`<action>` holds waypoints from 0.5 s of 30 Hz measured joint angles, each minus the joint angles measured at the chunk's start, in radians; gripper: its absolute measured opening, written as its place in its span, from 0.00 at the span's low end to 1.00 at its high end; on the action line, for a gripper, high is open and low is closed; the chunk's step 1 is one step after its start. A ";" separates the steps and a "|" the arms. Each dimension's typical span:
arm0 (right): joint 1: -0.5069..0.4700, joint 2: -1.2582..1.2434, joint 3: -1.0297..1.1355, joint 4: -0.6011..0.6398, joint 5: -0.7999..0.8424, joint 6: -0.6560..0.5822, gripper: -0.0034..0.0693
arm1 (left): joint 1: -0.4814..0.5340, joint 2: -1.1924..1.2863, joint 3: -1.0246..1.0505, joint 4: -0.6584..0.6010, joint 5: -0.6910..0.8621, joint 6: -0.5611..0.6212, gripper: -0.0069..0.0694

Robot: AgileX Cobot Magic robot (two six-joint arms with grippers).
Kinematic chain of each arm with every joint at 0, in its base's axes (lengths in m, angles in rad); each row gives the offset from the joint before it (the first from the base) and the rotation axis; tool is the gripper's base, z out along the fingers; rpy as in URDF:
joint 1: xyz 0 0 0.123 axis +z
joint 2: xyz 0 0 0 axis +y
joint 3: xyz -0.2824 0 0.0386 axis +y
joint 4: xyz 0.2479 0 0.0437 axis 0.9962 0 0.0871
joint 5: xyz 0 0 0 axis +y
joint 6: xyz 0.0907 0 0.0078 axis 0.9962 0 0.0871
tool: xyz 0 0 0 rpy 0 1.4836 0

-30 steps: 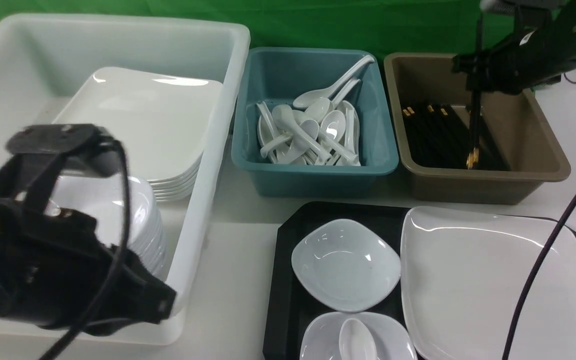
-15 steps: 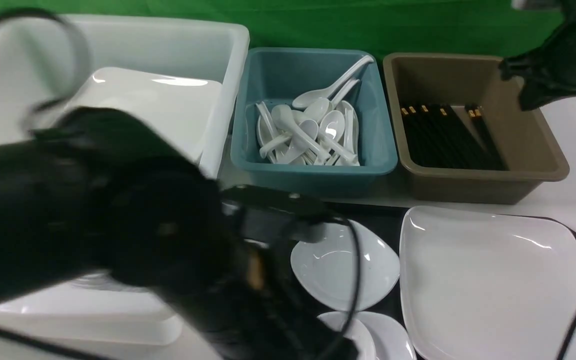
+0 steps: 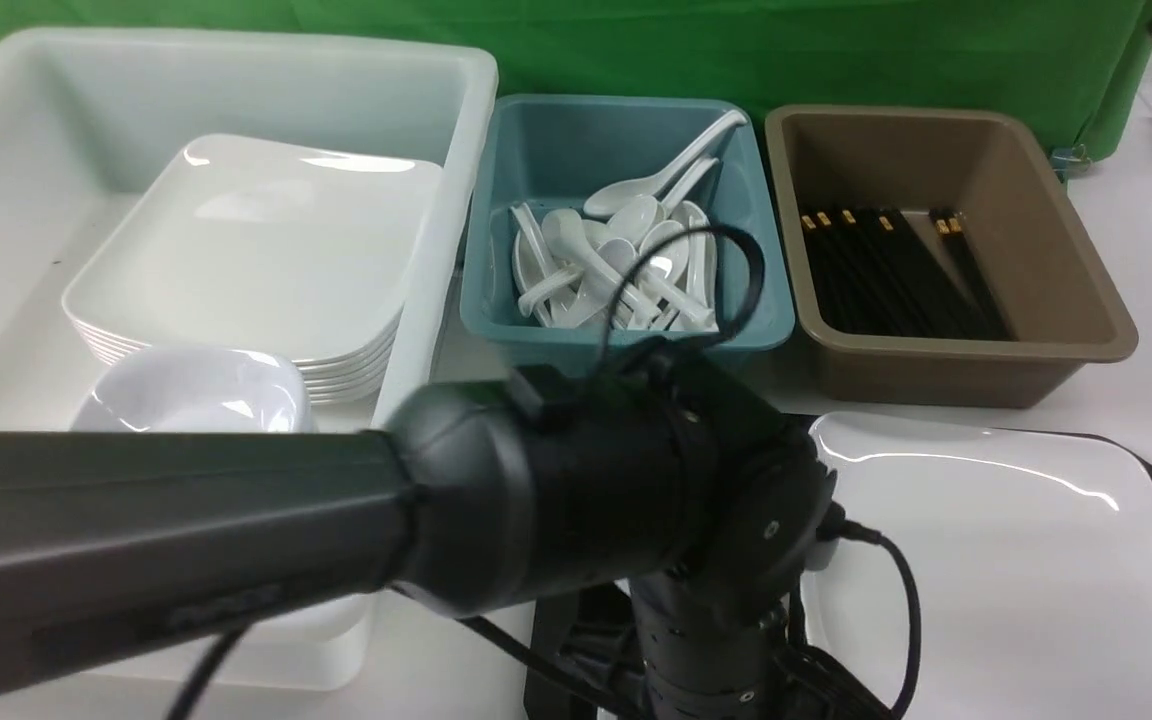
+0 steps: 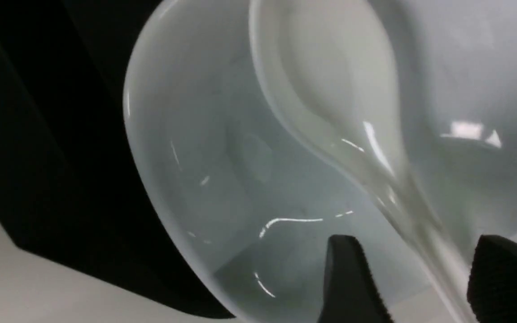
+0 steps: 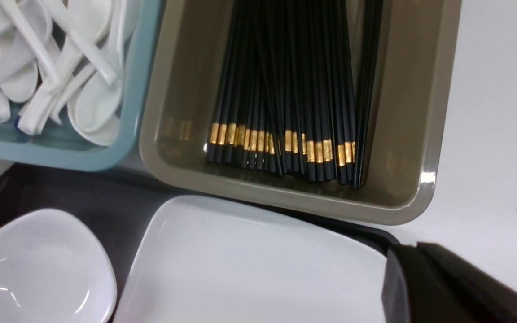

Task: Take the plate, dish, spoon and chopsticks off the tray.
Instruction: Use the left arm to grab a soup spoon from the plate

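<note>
One spoon (image 4: 330, 80) is seen lying in the dish (image 4: 204, 179) by a corner of the tray (image 4: 38, 134), its handle straddled by the spread left claw (image 4: 418, 251); its pickup is judged the step in hand. Closing squarely on the glossy handle is called for next. The right claw (image 5: 442, 287) is closed, empty.

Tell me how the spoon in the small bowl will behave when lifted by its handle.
Probably slippery: the spoon is glossy, with highlights along its handle. Likely stiff, holding its moulded shape. It may tip scoop-down, since the left gripper straddles only the thin handle end, far from its scoop.
</note>
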 joint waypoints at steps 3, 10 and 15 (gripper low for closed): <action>0.000 -0.006 0.016 0.000 0.000 -0.001 0.10 | 0.000 0.023 -0.001 -0.005 -0.010 -0.018 0.67; 0.000 -0.006 0.089 0.000 -0.003 -0.003 0.14 | 0.000 0.062 -0.002 -0.016 -0.047 -0.026 0.69; 0.000 -0.006 0.120 0.000 -0.006 -0.003 0.15 | 0.000 0.068 -0.002 -0.016 -0.032 -0.052 0.45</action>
